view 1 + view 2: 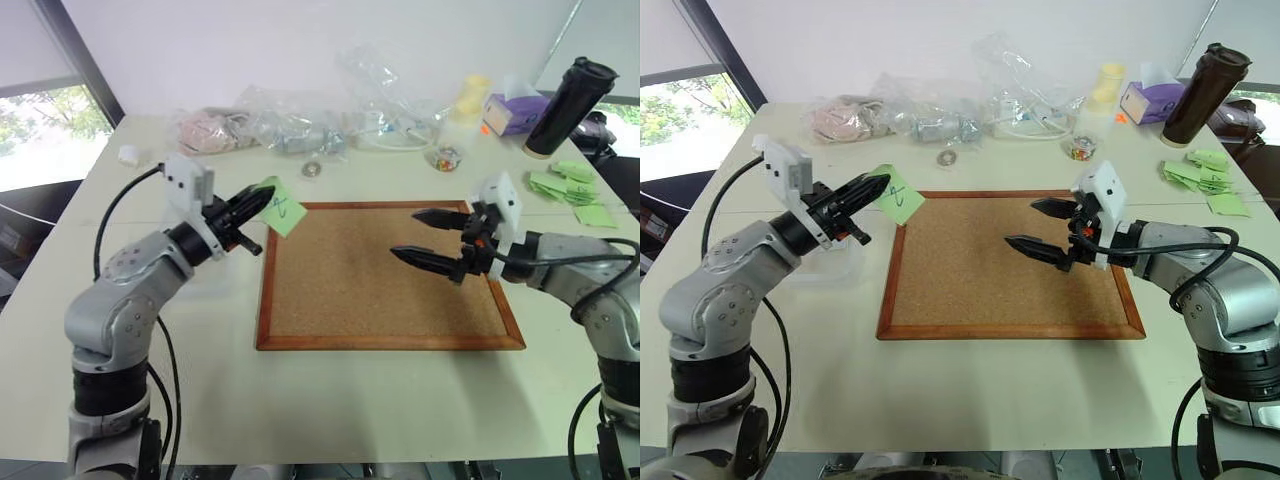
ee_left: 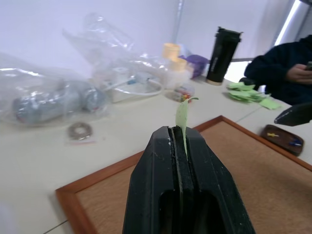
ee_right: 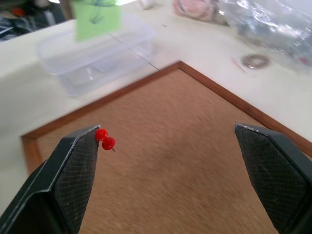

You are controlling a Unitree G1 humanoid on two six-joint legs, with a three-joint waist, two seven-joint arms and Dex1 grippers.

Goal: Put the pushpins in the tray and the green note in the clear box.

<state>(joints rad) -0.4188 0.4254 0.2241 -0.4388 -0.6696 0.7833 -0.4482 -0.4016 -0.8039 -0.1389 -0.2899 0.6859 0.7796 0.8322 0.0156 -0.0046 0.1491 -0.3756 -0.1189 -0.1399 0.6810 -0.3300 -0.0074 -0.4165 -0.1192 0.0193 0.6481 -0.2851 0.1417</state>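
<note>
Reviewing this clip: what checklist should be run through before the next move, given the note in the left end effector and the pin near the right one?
1. Green note clamped in left end effector: ok.
2. Note lined up over clear box: not ok.
3. Right end effector open: ok.
4. Red pushpin gripped: not ok; it sits by one finger, jaws wide apart.
5. Tray has room for another pin: ok.
</note>
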